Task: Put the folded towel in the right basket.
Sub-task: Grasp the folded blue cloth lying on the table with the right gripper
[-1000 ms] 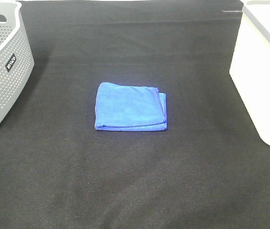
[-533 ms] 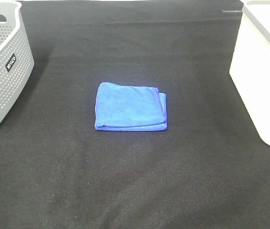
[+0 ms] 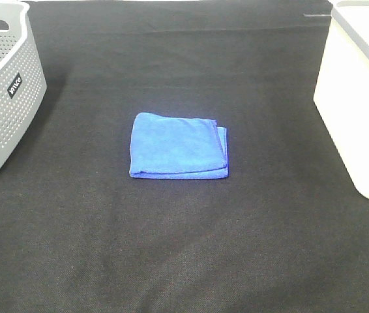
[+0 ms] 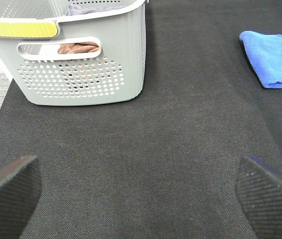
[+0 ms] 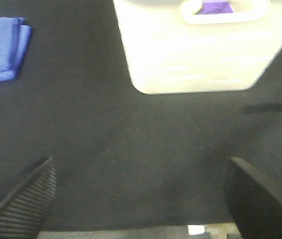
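A folded blue towel lies flat on the black cloth at the middle of the table. It also shows in the left wrist view and in the right wrist view. The white right basket stands at the right edge; the right wrist view shows its wall with something purple behind the handle slot. My left gripper is open and empty, well short of the towel. My right gripper is open and empty, in front of the white basket. Neither arm shows in the exterior view.
A grey perforated basket stands at the left edge; in the left wrist view it holds some brown and dark cloth. The black cloth covers the table. The cloth's near edge shows in the right wrist view.
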